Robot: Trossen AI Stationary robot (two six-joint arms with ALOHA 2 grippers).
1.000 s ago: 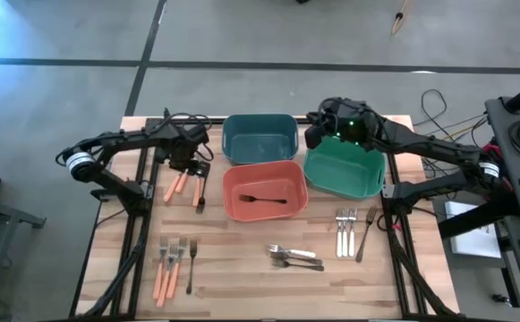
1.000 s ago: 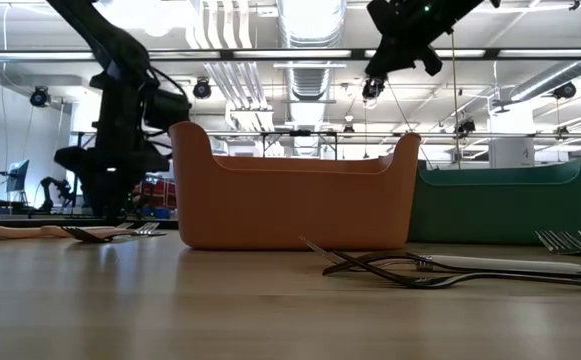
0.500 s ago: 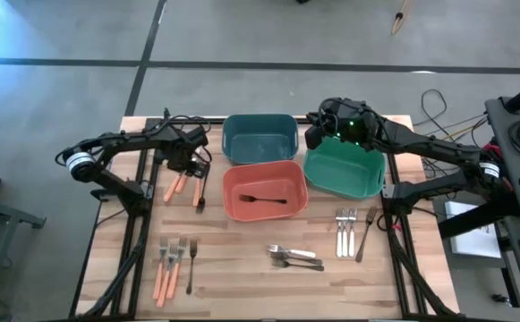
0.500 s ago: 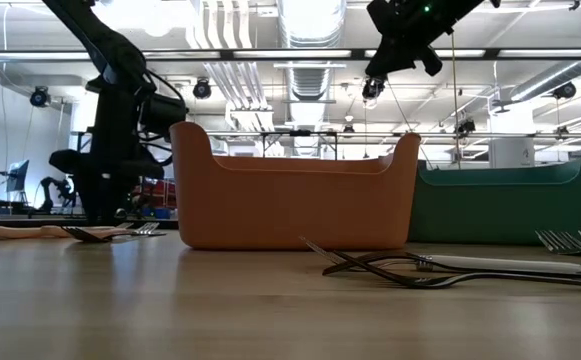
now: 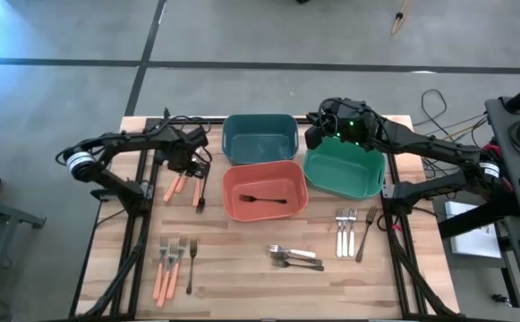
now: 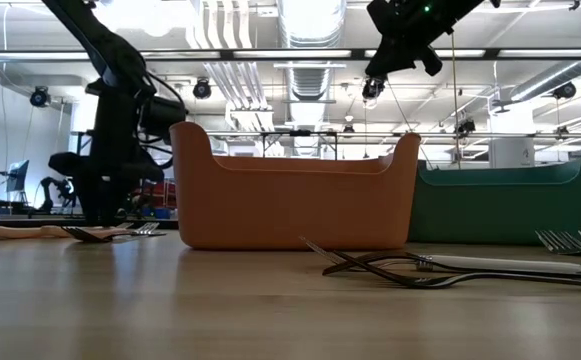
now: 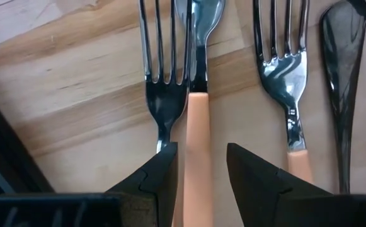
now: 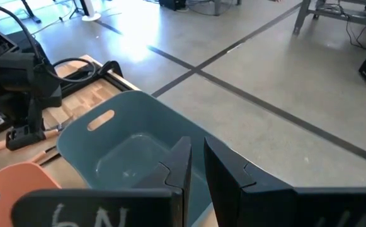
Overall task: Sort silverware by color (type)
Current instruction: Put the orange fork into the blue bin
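Note:
At the table's far left lies a row of orange-handled silverware. My left gripper points straight down over it and is open. One finger stands on each side of the orange handle of a metal-headed spoon, without touching it. Beside that spoon lie a dark metal fork head, an orange-handled fork and the handle of a black fork. My right gripper hangs high between the blue-teal bin and the green bin. It is shut with nothing in it.
The orange-red bin holds one black fork. More orange-handled pieces lie near the left front. A mixed pile lies front centre, and silver forks lie on the right. Dark frame rails run along the table's sides.

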